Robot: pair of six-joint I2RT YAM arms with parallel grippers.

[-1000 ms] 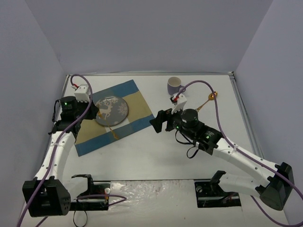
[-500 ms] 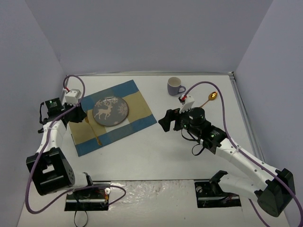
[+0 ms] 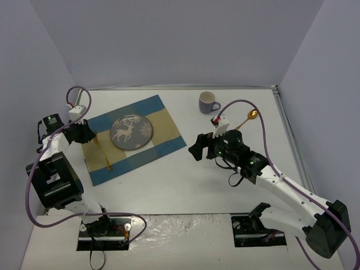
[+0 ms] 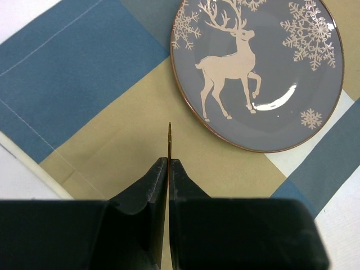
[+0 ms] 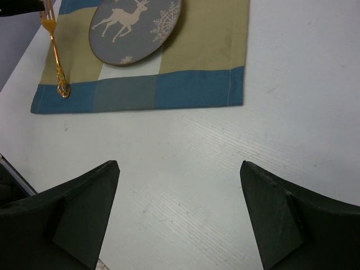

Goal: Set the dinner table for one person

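Note:
The white dinner table [image 3: 169, 183] carries a blue-and-tan checked placemat [image 3: 163, 138] with a grey deer plate [image 3: 131, 132] on it. My left gripper [image 3: 82, 134] is at the placemat's left edge, shut on the tine end of a gold fork [image 3: 104, 157]. The fork's handle slants down over the placemat's left part, left of the plate. In the left wrist view the jaws [image 4: 169, 161] pinch the thin fork edge [image 4: 169, 135], with the plate [image 4: 256, 73] ahead to the right. My right gripper [image 3: 197, 147] is open and empty over bare table right of the placemat [image 5: 180, 169].
A lavender mug [image 3: 208, 102] stands at the back centre. A gold spoon [image 3: 250, 117] lies to its right, near the right arm's cable. The right wrist view shows the fork [image 5: 54, 56], plate [image 5: 135, 25] and placemat [image 5: 197, 84] ahead.
My left gripper has swung left and down with the fork, carrying it from over the plate to the placemat's left side. My right gripper has drawn slightly to the right.

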